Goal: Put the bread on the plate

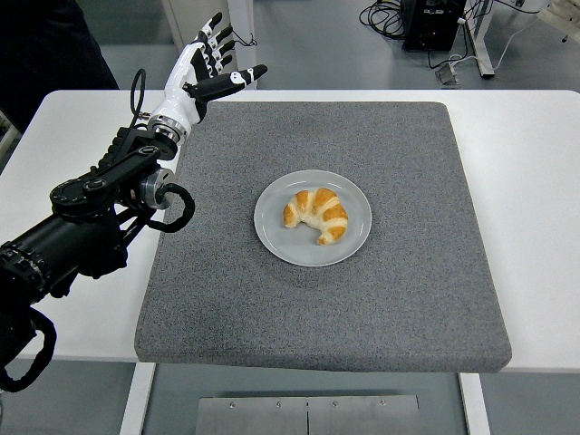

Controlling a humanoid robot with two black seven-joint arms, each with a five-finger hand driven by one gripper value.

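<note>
Left hand [201,68], white-shelled with black joints, is raised over the far-left corner of the coarse grey felt mat [227,308], fingers released and splayed, holding nothing. At the mat's centre, a smooth round grey plate [272,231] contains the bread [317,214], a glossy golden crescent croissant; its long axis runs from upper left to lower right, tips curling toward the near edge.
</note>
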